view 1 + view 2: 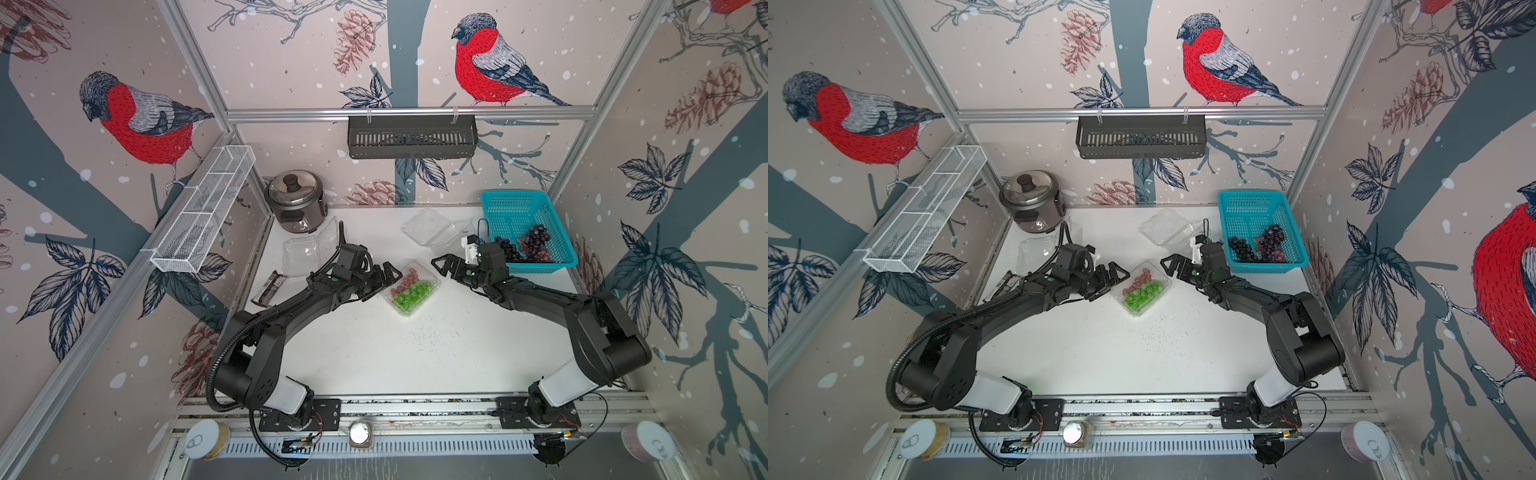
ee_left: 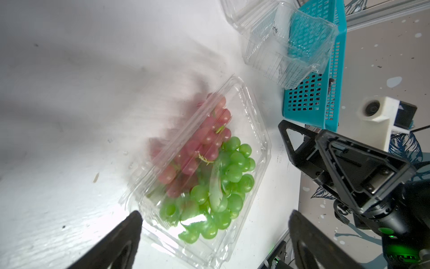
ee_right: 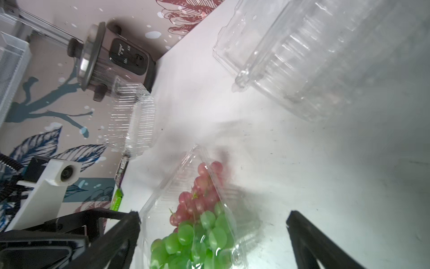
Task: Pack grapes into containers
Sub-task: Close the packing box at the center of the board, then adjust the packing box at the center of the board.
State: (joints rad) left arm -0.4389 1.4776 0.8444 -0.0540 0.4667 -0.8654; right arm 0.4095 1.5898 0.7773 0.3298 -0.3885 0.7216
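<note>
A clear container (image 1: 430, 279) (image 1: 1165, 279) sits mid-table holding red grapes (image 1: 409, 276) and green grapes (image 1: 411, 296). Its clear lid lies tilted over them and looks blurred in both wrist views. My left gripper (image 1: 384, 282) (image 1: 1113, 282) is open just left of it, and the wrist view shows the box's near corner between the jaws of the left gripper (image 2: 215, 214). My right gripper (image 1: 439, 268) (image 1: 1168, 268) (image 3: 213, 215) is open, apart from the box's right side. Dark grapes (image 1: 509, 249) and purple grapes (image 1: 536, 243) lie in the turquoise basket (image 1: 523, 208).
An empty clear container (image 1: 428, 228) stands at the back centre, touching the basket. Another empty container (image 1: 301, 253) lies by the steel rice cooker (image 1: 296, 199). A snack wrapper (image 1: 270, 286) is at the table's left edge. A black shelf (image 1: 411, 137) hangs on the back wall.
</note>
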